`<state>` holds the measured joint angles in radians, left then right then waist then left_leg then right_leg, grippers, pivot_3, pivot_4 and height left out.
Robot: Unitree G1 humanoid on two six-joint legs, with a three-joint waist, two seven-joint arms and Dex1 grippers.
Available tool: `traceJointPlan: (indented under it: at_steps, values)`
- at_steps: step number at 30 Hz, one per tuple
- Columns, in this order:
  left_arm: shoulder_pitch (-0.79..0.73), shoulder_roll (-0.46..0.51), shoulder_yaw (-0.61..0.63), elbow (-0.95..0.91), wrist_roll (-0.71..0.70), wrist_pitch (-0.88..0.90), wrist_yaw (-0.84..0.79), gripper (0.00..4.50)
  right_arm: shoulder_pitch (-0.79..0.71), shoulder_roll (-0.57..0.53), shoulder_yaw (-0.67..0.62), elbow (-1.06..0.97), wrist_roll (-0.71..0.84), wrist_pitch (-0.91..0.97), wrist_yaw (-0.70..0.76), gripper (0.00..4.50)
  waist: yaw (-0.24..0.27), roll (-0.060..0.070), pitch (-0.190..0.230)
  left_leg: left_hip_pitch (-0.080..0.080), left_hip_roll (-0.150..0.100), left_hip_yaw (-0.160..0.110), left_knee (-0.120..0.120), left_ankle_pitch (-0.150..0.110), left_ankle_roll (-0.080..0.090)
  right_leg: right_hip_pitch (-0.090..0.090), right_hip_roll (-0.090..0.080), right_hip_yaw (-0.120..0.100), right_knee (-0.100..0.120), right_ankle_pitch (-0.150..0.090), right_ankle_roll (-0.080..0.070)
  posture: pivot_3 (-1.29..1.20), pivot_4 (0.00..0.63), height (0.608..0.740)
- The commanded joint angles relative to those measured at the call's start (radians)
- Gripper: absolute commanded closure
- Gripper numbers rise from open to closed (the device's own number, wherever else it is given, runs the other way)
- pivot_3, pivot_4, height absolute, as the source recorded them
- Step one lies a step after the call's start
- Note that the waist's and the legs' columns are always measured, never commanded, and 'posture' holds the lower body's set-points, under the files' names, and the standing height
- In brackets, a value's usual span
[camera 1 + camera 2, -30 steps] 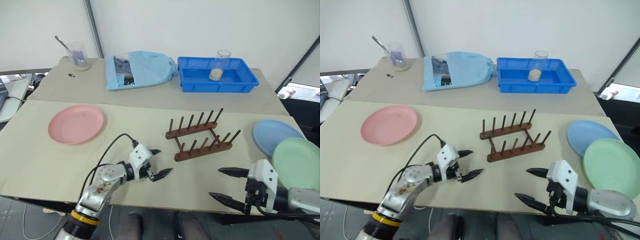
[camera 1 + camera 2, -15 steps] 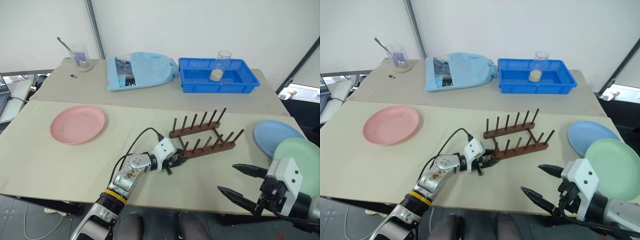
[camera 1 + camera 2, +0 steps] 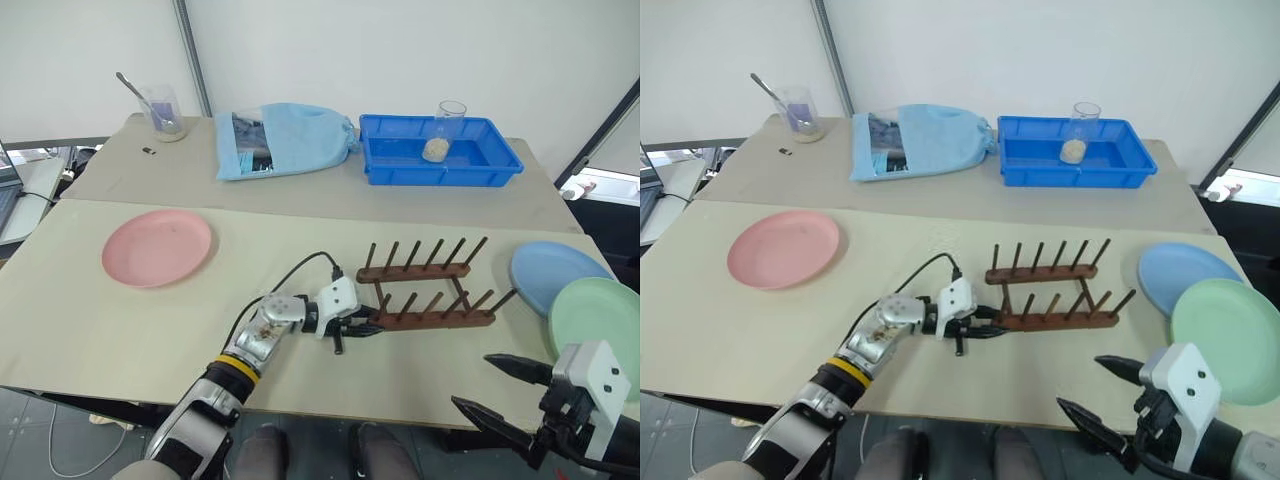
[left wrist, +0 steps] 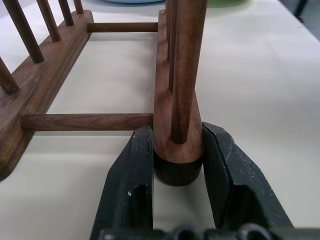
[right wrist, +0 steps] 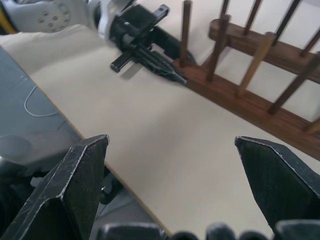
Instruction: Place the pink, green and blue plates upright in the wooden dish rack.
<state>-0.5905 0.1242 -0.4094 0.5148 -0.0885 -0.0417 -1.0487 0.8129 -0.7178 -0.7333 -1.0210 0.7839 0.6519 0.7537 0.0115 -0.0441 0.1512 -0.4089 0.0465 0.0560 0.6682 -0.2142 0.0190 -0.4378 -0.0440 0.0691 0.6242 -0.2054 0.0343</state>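
Note:
The wooden dish rack [image 3: 430, 295] stands mid-table with its pegs upright. My left gripper [image 3: 362, 326] is shut on the left end of the rack's near base bar; in the left wrist view both black fingers [image 4: 132, 180] press the bar end [image 4: 177, 150] between them. The pink plate [image 3: 157, 248] lies flat at the left. At the right edge lie the blue plate [image 3: 555, 275] and the green plate [image 3: 600, 320], the green one overlapping the blue. My right gripper [image 3: 500, 385] hovers open and empty past the table's front edge, below the green plate.
At the back stand a bright-blue tray [image 3: 440, 173] with a glass cup [image 3: 450, 115] in it, a light-blue cloth bag [image 3: 290, 140] and a beaker with a spoon [image 3: 162, 108]. The table's front edge runs just beside my right gripper.
My left gripper reached right, closed on the rack's near bar end, and the rack swung and slid rightward. My right gripper drew back toward the front edge, still open.

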Motion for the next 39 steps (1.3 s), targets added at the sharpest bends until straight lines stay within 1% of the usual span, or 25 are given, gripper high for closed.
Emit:
traceJointPlan:
  at_steps: [1, 6, 8, 10, 13, 15, 18, 21, 23, 24, 28, 30, 31, 34, 37, 38, 39]
  values:
    - [-0.053, -0.032, -0.001, 0.055, 0.013, -0.055, -0.028, 3.64, 0.032, 0.012, 0.008, -0.026, -0.026, -0.067, -0.003, 0.0, -0.002, 0.0, 0.0, 0.0, 0.0, 0.0, 0.0, 0.0, 0.0, 0.0, 0.0, 0.0, 0.0, 0.0, 0.0, 0.0, 0.15, 0.719]
    - [-0.09, -0.037, 0.026, 0.124, 0.024, -0.1, -0.021, 3.64, 0.028, 0.02, 0.041, -0.021, -0.065, -0.074, -0.023, 0.0, -0.01, 0.0, 0.0, 0.0, 0.0, 0.0, 0.0, 0.0, 0.0, 0.0, 0.0, 0.0, 0.0, 0.0, 0.0, 0.0, 0.15, 0.719]
    - [-0.086, -0.014, 0.04, 0.102, 0.013, -0.1, -0.037, 2.59, 0.003, 0.008, 0.06, 0.002, -0.082, -0.069, -0.025, 0.0, -0.014, 0.0, 0.0, 0.0, 0.0, 0.0, 0.0, 0.0, 0.0, 0.0, 0.0, 0.0, 0.0, 0.0, 0.0, 0.0, 0.15, 0.719]
    - [-0.078, 0.007, 0.046, 0.073, 0.012, -0.098, -0.045, 1.78, -0.02, -0.002, 0.076, 0.024, -0.096, -0.065, -0.025, 0.0, -0.017, 0.0, 0.0, 0.0, 0.001, 0.0, 0.0, 0.0, 0.0, -0.001, 0.0, 0.0, 0.0, 0.0, 0.0, 0.0, 0.15, 0.719]
    - [-0.037, 0.058, 0.061, -0.043, -0.009, -0.062, -0.065, 0.33, -0.058, -0.024, 0.098, 0.055, -0.118, -0.055, -0.021, 0.0, -0.021, 0.0, 0.0, 0.0, 0.001, 0.0, 0.0, 0.0, 0.0, -0.001, 0.0, 0.0, 0.0, 0.0, 0.0, 0.0, 0.15, 0.719]
    - [-0.009, 0.094, 0.064, -0.119, -0.017, -0.034, -0.076, 0.33, -0.079, -0.041, 0.111, 0.074, -0.137, -0.048, -0.02, 0.0, -0.024, 0.0, 0.0, 0.0, 0.001, 0.0, 0.0, 0.0, 0.0, -0.001, 0.0, 0.0, 0.0, 0.0, 0.0, 0.0, 0.15, 0.719]
    - [0.074, 0.198, 0.09, -0.348, -0.102, 0.127, -0.139, 0.33, -0.118, -0.086, 0.127, 0.123, -0.198, -0.039, -0.022, 0.0, -0.029, 0.001, 0.0, 0.0, 0.002, 0.001, -0.001, 0.0, 0.0, -0.001, 0.0, 0.0, 0.0, 0.0, 0.0, 0.0, 0.15, 0.719]
    - [0.171, 0.308, 0.063, -0.577, -0.206, 0.311, -0.225, 0.33, -0.166, -0.155, 0.161, 0.202, -0.28, -0.06, 0.007, 0.0, -0.028, 0.001, 0.0, 0.001, 0.002, 0.001, -0.001, 0.0, 0.0, -0.001, 0.0, 0.0, 0.001, 0.0, -0.001, 0.0, 0.15, 0.719]
    - [0.205, 0.333, 0.047, -0.652, -0.226, 0.37, -0.221, 0.85, -0.189, -0.185, 0.185, 0.238, -0.322, -0.083, 0.03, 0.0, -0.022, 0.001, 0.0, 0.002, 0.002, 0.001, -0.001, 0.0, 0.0, -0.001, 0.0, 0.0, 0.001, 0.0, -0.001, 0.0, 0.15, 0.719]
    - [0.216, 0.321, 0.031, -0.666, -0.207, 0.377, -0.189, 1.1, -0.219, -0.202, 0.209, 0.27, -0.344, -0.091, 0.033, 0.0, -0.018, 0.002, 0.0, 0.002, 0.002, 0.001, -0.001, 0.0, 0.0, -0.001, -0.001, 0.0, 0.001, 0.0, -0.001, 0.0, 0.15, 0.719]
    - [0.225, 0.245, -0.037, -0.65, -0.107, 0.371, -0.059, 3.1, -0.342, -0.272, 0.34, 0.409, -0.463, -0.137, 0.039, 1.19, -0.012, 0.001, 0.0, 0.001, 0.0, 0.001, 0.002, 0.0, 0.0, 0.001, -0.002, 0.0, 0.0, -0.001, -0.001, 0.0, 0.15, 0.719]
    - [0.215, 0.182, -0.06, -0.604, -0.04, 0.355, 0.044, 4.07, -0.423, -0.282, 0.425, 0.494, -0.521, -0.167, 0.028, 1.88, -0.012, 0.0, 0.0, 0.0, -0.001, 0.0, 0.003, 0.0, 0.0, 0.001, -0.001, 0.001, 0.0, -0.001, 0.0, 0.0, 0.15, 0.719]
    - [0.213, 0.163, -0.066, -0.59, -0.018, 0.349, 0.076, 4.48, -0.452, -0.282, 0.452, 0.521, -0.538, -0.175, 0.024, 2.21, -0.012, 0.0, 0.0, 0.001, -0.001, 0.0, 0.003, 0.0, 0.0, 0.001, -0.001, 0.001, 0.0, 0.0, 0.0, 0.0, 0.15, 0.719]
    - [0.218, 0.111, -0.098, -0.534, 0.06, 0.305, 0.17, 4.5, -0.57, -0.262, 0.531, 0.614, -0.598, -0.187, -0.009, 3.29, -0.016, 0.001, 0.0, 0.0, -0.001, -0.001, 0.003, -0.001, 0.001, 0.0, 0.001, 0.001, 0.001, 0.0, 0.0, 0.0, 0.15, 0.719]
    - [0.205, 0.057, -0.116, -0.456, 0.127, 0.27, 0.269, 4.5, -0.647, -0.243, 0.587, 0.697, -0.65, -0.207, -0.03, 4.29, -0.017, 0.001, 0.0, 0.001, -0.001, -0.002, 0.002, -0.001, 0.002, 0.0, 0.001, 0.001, 0.002, -0.001, 0.0, 0.0, 0.15, 0.719]
    - [0.197, 0.036, -0.115, -0.433, 0.144, 0.265, 0.302, 4.5, -0.669, -0.238, 0.606, 0.727, -0.672, -0.223, -0.035, 4.48, -0.017, 0.001, 0.0, 0.0, -0.001, -0.002, 0.002, -0.001, 0.002, 0.0, 0.001, 0.001, 0.002, 0.0, 0.0, 0.0, 0.15, 0.719]
    - [0.189, 0.02, -0.113, -0.417, 0.157, 0.259, 0.326, 4.5, -0.69, -0.231, 0.621, 0.753, -0.688, -0.238, -0.041, 4.48, -0.015, 0.001, 0.0, 0.0, -0.001, -0.002, 0.002, -0.001, 0.002, 0.001, 0.001, 0.001, 0.002, 0.0, 0.0, 0.0, 0.15, 0.719]
